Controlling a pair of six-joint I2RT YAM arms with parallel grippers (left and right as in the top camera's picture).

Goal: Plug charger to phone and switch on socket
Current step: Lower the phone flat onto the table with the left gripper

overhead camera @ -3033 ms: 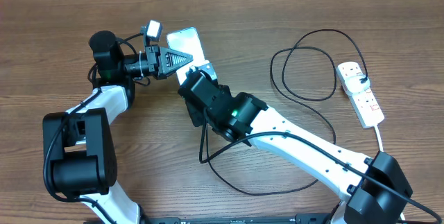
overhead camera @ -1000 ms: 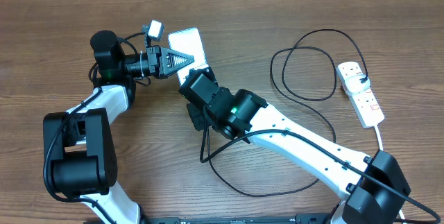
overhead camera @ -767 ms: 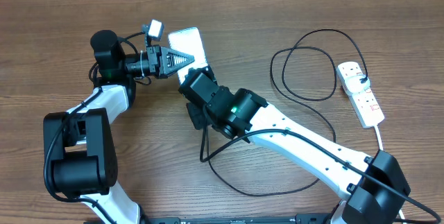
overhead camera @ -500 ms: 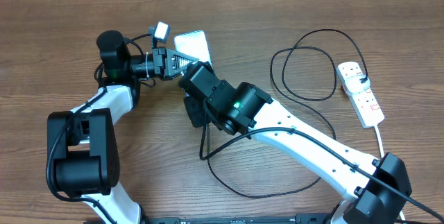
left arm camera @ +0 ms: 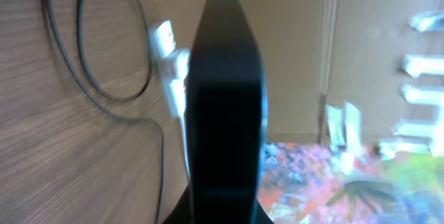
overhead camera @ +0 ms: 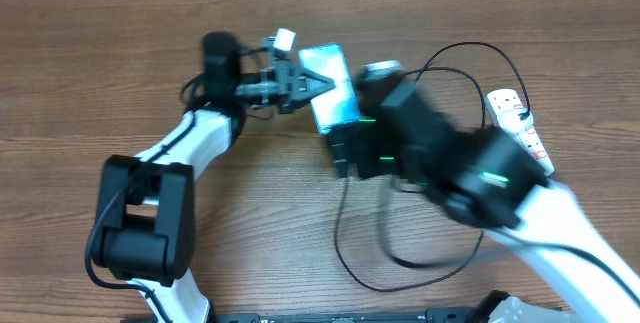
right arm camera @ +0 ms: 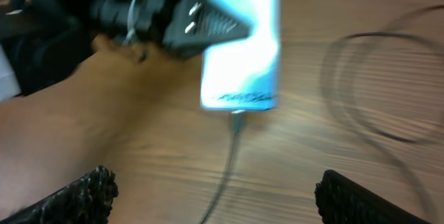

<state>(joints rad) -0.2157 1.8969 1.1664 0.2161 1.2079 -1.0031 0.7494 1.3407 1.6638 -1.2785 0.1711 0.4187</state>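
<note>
the phone (overhead camera: 333, 86) is held in the air above the back middle of the wooden table (overhead camera: 90, 73), its pale blue screen up; in the right wrist view its lower short edge points at the camera, and the small connector tip of the charger (overhead camera: 336, 233) meets that edge, though blur keeps me from telling how far it sits in; from there the thin black cable runs down the table, curls near the front edge, and makes a second wide loop at the back right; the left gripper (overhead camera: 316, 83) comes in from the left and is pressed together on the phone's long side, its black tapered fingers (right arm camera: 208, 24) overlapping the screen's rim; the left wrist view is filled by a dark slab seen edge-on, with the cable loop behind it; the right gripper (right arm camera: 215, 182) hovers just in front of the phone with its claw spread wide, nothing between the ribbed pads (right arm camera: 87, 196) at either lower corner; the right arm is smeared with motion blur overhead; the socket (overhead camera: 531, 141) lies at the far right, well apart from the phone, partly hidden by that arm, with the charger's white plug seated at its back end.
</note>
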